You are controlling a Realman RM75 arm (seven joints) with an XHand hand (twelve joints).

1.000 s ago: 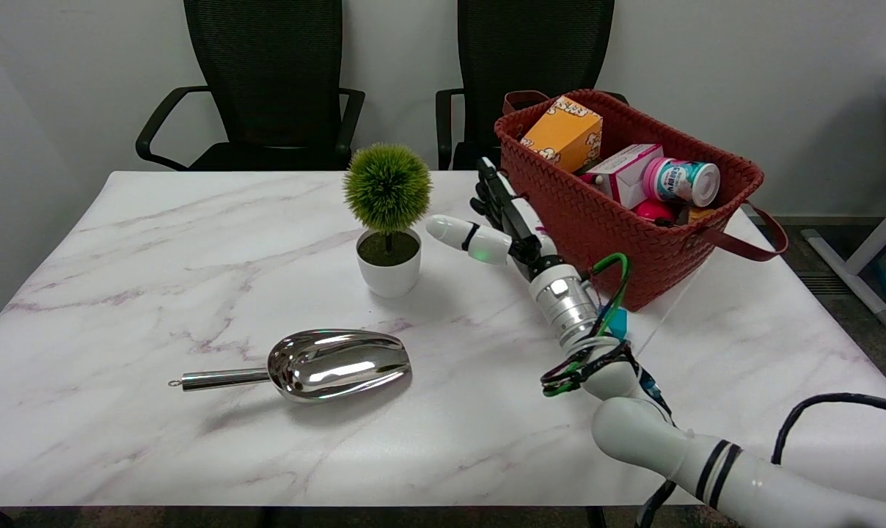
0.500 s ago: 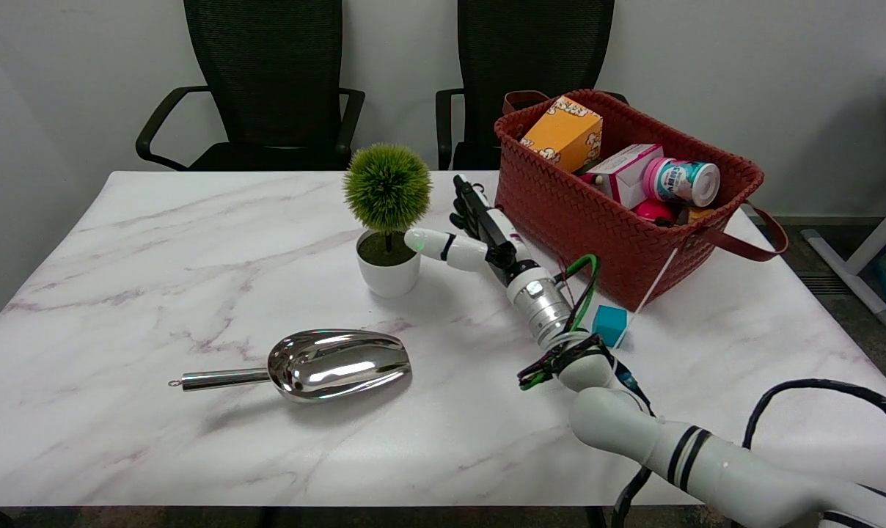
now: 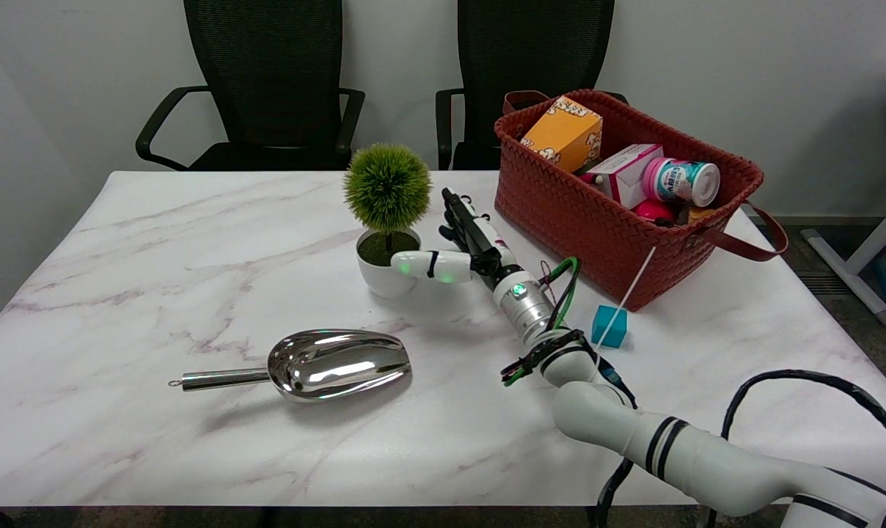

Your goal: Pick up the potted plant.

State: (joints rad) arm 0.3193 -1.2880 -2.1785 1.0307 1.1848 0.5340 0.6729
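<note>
The potted plant [image 3: 389,220] stood upright at mid-table, just left of the right hand [image 3: 454,246]. That hand was spread wide and held nothing, its thumb across the pot's front, the other fingers stretched behind.

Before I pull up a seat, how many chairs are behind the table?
2. One black chair stands behind the table's far left; the other chair stands behind the woven basket. More may be outside the picture.

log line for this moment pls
phase: reach | right hand: open, thumb at pot front | potted plant: upright on table, not lifted
</note>
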